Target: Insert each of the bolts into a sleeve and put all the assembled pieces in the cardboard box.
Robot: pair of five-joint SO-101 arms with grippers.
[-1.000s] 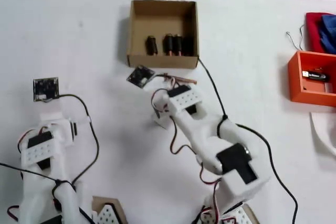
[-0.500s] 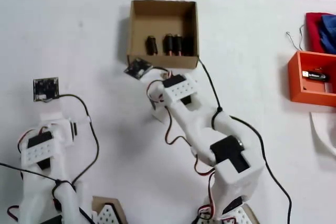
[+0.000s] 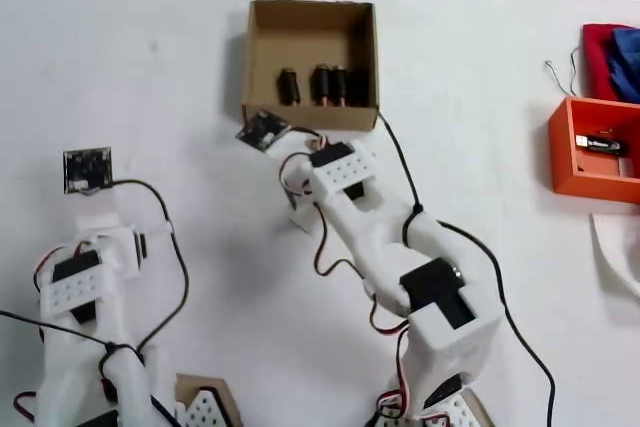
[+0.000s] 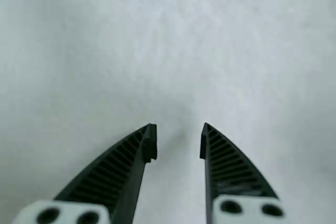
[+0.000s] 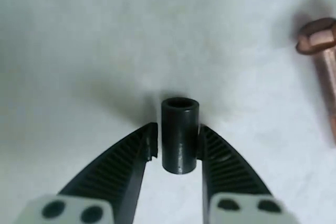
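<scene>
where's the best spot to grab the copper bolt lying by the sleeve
Take the copper bolt by its shank, just below the head, coming down from above and closing across its length. It lies flat on the table, and the wider head should stop it slipping.

A matt black plastic sleeve (image 5: 179, 135), a coppery metal bolt (image 5: 316, 34) and a cardboard box (image 3: 258, 57) are shown against a smooth white table (image 3: 150, 67).
</scene>
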